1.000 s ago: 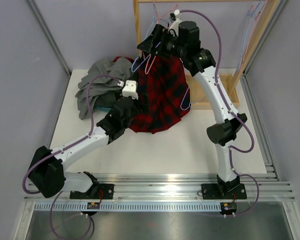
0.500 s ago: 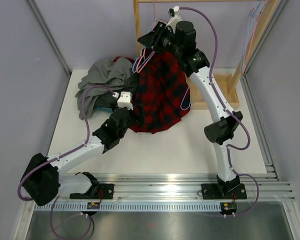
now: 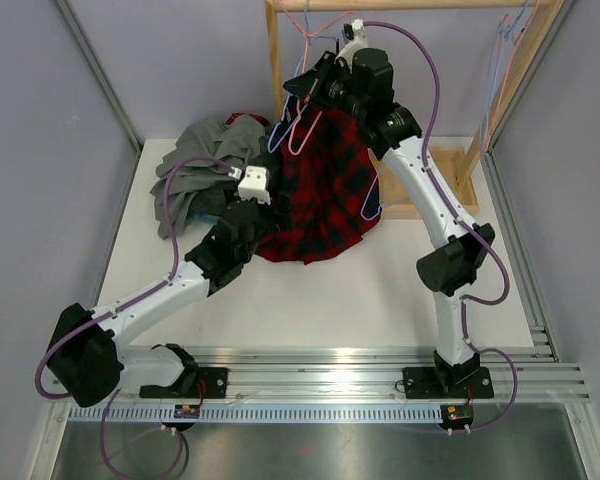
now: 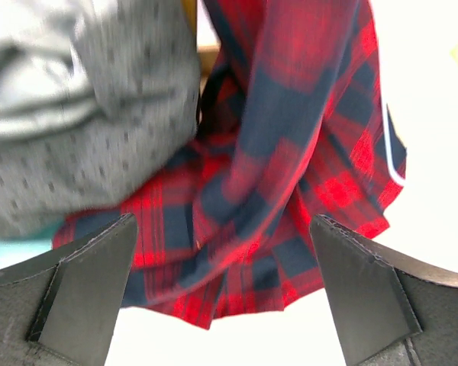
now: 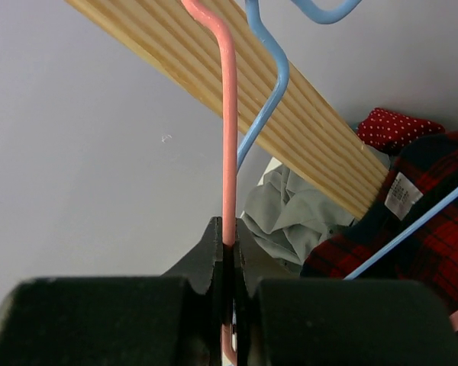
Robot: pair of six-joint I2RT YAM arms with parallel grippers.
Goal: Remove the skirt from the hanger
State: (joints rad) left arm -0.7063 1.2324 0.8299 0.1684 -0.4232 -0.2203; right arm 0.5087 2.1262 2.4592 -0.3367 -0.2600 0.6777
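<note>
Two white-and-black arms reach over one white table (image 3: pixel 380 300) in the top view. Pale grey walls (image 3: pixel 60 150) stand on three sides and one aluminium rail (image 3: pixel 380 362) runs along the near edge. One red and dark-blue plaid skirt (image 3: pixel 325 195) lies spread on the table's far half. Its upper end is drawn up toward the right gripper (image 3: pixel 300 92), which sits high beside one wooden rack (image 3: pixel 273 50). Two hangers hang under that gripper: one pink wire hanger (image 3: pixel 298 135) and one light-blue wire hanger (image 3: pixel 277 128). A third, a blue hanger loop (image 3: pixel 372 205), rests at the skirt's right edge. More hangers dangle at the rack's top right, cut off and too thin to count. One heap of grey cloth (image 3: pixel 205 160) lies just left of the skirt. The left gripper (image 3: pixel 268 214) is over the skirt's left edge, and its jaws are hard to make out from above.

From the left wrist, two dark fingers (image 4: pixel 84 290) stand wide apart with nothing between them, above the skirt's pleated hem. Blurred grey dotted cloth overlaps the skirt's left side.

From the right wrist, the two fingers are pressed together on the pink wire hanger, and one blue wire crosses the wooden bar beside it. The skirt shows at lower right with one white label (image 5: pixel 401 194), and one red white-dotted scrap (image 5: pixel 393 126) lies beyond it. Which hanger carries the skirt cannot be told.
</note>
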